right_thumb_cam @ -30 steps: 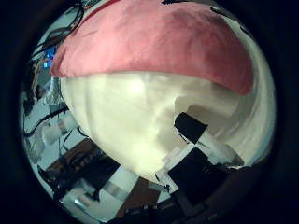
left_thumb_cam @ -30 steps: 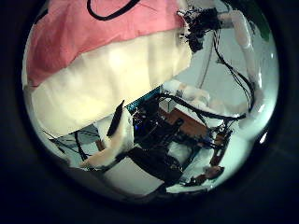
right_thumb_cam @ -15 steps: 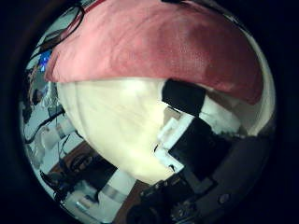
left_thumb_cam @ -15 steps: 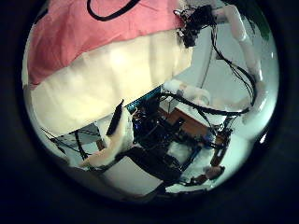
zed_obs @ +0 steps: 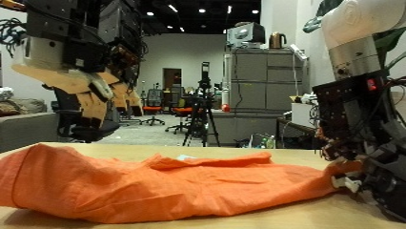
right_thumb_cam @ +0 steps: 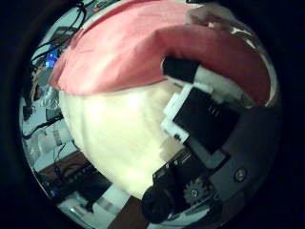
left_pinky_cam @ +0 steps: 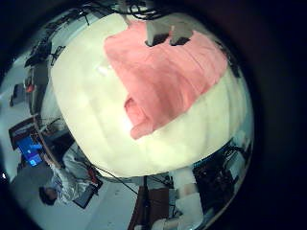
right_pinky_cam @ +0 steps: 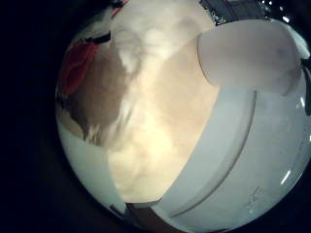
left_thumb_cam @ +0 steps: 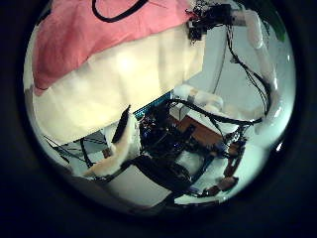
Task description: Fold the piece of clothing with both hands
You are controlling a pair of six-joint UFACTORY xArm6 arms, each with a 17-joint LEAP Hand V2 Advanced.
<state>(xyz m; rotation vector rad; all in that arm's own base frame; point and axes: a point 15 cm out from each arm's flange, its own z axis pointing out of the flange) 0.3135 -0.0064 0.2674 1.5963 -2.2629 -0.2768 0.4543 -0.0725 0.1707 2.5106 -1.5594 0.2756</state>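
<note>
An orange piece of clothing [zed_obs: 165, 186] lies spread along the light table [zed_obs: 253, 218]. My left hand [zed_obs: 95, 81] hangs well above one end of it, fingers relaxed and holding nothing. My right hand [zed_obs: 362, 176] is down on the table at the other end, fingers curled on the cloth's edge. In the right thumb side palm view a finger [right_thumb_cam: 186, 76] presses into the bunched clothing [right_thumb_cam: 124, 52]. The left thumb side palm view shows the clothing [left_thumb_cam: 89, 35].
Office cabinets [zed_obs: 260, 91] and chairs stand in the room behind the table. Bare table [left_pinky_cam: 96, 105] surrounds the clothing.
The right palm has dropped closer to the clothing, and its finger has reached onto the cloth's edge, which has bunched up. The left hand has barely moved.
</note>
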